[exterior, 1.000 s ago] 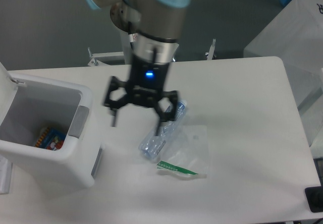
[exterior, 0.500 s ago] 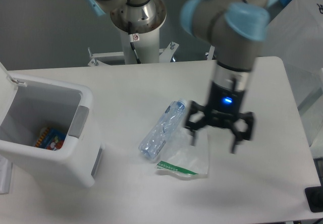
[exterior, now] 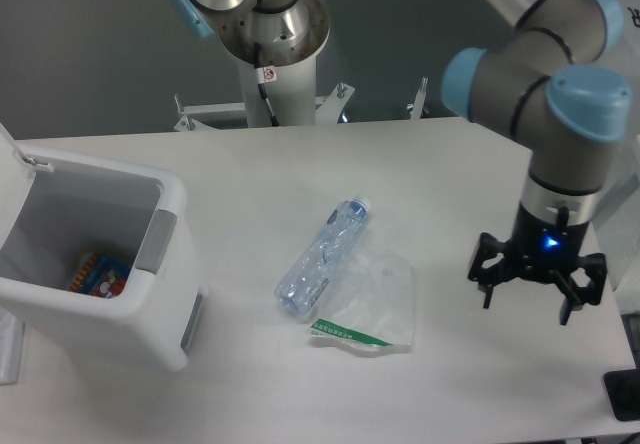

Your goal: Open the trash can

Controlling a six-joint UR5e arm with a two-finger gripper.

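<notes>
We're hovering the pincer [exterior: 527,300], fingers apart and gripping nothing, near the table's [exterior: 480,384] right edge. The trash can [exterior: 95,264], lid open, is sitting far left; bottle [exterior: 322,257] and bag [exterior: 372,304] between.

No legible text anywhere. Green strip with white marks on the clear plastic bag [exterior: 365,309], too small to read. Small red-and-white sticker on the robot base column [exterior: 268,74], symbol unclear. Colourful printed packet [exterior: 98,274] inside the trash can [exterior: 120,309], lettering indistinct.

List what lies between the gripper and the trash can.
In the camera view, a crushed clear bottle and a clear plastic bag lie between the gripper and trash can.
</notes>
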